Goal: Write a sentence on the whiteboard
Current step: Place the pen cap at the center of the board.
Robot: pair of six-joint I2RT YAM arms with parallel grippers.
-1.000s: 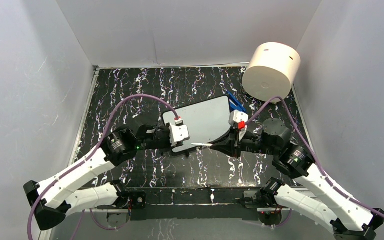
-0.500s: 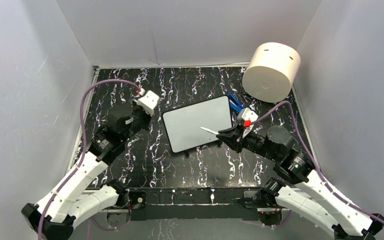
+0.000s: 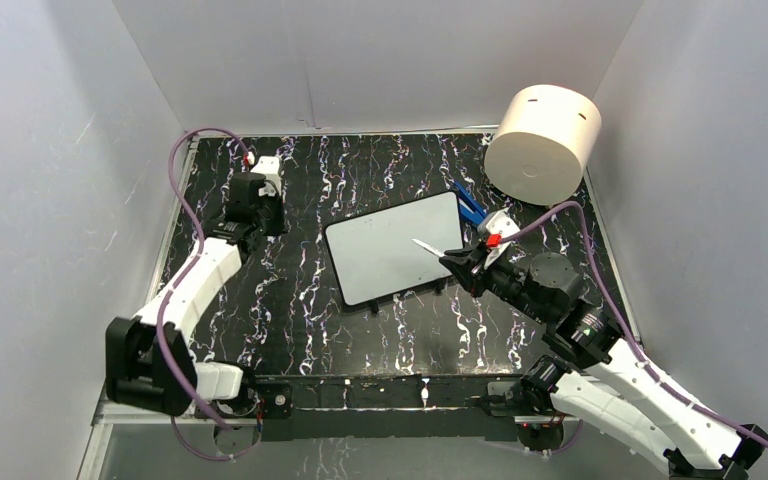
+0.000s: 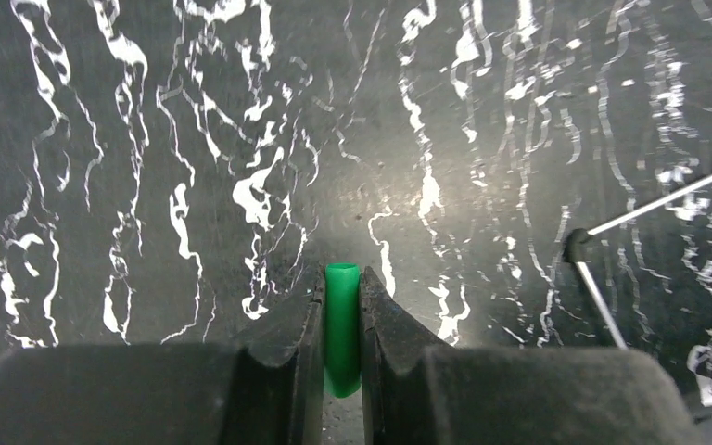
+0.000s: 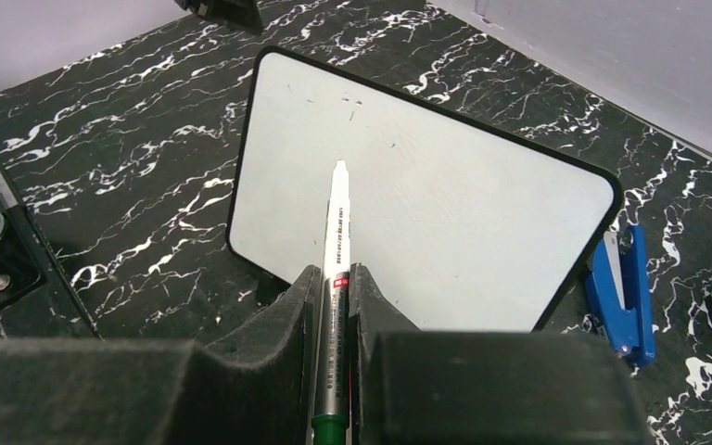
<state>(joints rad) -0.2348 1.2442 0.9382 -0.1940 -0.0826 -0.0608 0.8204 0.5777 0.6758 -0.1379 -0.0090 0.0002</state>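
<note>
whiteboard: table centre, a few faint specks on its face
right gripper: clenched on marker — tip over the board's middle
left gripper: far left — grasping green cap

The whiteboard lies in the middle of the table; a stapler sits just beside its right edge, before the cylinder in the far right corner.
</note>
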